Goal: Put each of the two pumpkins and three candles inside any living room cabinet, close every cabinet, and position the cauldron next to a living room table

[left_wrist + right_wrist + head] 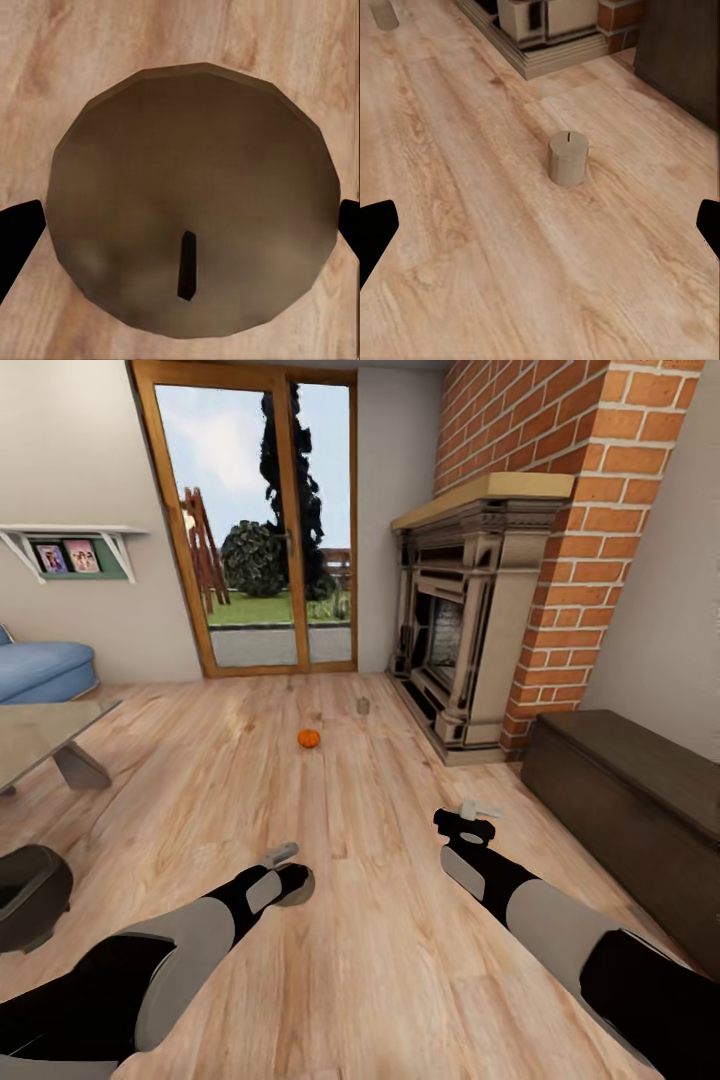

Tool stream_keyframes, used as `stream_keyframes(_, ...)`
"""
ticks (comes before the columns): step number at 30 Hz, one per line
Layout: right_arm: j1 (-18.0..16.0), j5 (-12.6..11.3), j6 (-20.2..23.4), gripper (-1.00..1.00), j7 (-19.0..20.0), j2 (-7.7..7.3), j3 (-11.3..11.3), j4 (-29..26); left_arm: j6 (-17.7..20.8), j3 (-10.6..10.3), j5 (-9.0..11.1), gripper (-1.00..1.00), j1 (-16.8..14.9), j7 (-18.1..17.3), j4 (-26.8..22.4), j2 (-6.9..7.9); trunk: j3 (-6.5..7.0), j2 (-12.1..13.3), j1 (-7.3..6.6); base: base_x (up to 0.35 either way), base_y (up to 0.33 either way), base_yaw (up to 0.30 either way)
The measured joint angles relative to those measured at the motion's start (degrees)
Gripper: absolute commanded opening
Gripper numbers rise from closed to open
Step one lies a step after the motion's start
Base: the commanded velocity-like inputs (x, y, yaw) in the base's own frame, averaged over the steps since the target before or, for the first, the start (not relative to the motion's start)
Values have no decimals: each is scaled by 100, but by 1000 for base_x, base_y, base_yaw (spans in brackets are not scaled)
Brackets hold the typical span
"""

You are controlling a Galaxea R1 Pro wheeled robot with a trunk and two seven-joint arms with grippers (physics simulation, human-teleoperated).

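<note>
Left wrist view looks straight down on a short, stubby tan-beige candle (191, 202) with a dark wick, held upright above the light wood plank floor (45, 67). The left gripper (180, 229) holds it with jaws closed on its sides, one dark fingertip (19, 236) showing at each flank of the candle. It looks like a stiff, light, smooth cylinder, so a pinch across its round side serves; too light a squeeze might let it slip.

In the right wrist view a second tan-beige candle (567, 157) stands upright on the floor ahead of the right gripper (540, 225), whose jaws are spread and well apart from it. A third candle (384, 13) stands far off.

In the head view a small, rounded bright-orange pumpkin (308, 738) sits on the floor farther out, with the far candle (363, 705) beyond it near the ornate stone fireplace surround (470, 630). The long, low dark-brown wood cabinet (630, 810) stands along the right wall, its fronts apparently shut. A dark rounded cauldron (30, 895) sits at near left beside a glass-topped table (45, 730).
</note>
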Motion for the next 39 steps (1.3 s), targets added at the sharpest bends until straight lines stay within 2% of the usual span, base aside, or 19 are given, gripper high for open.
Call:
stream_keyframes(6,-1,-2,-1,100,-3,-2,-2,0,-1,1,0,-100,0,0,0,1,16,0,0,333,136,-163)
stream_keyframes(19,-3,-3,-2,100,0,-19,-13,139,-2,0,1,-100,1,3,0,41,19,0,0,333,58,-13)
stream_keyframes(34,-3,-3,7,100,-8,-40,-24,213,-2,0,1,-100,1,5,0,41,19,0,1,285,-196,0)
stream_keyframes(39,-3,-3,402,100,-2,-52,-44,210,-2,3,2,-100,1,4,0,41,19,0,1,256,-238,0)
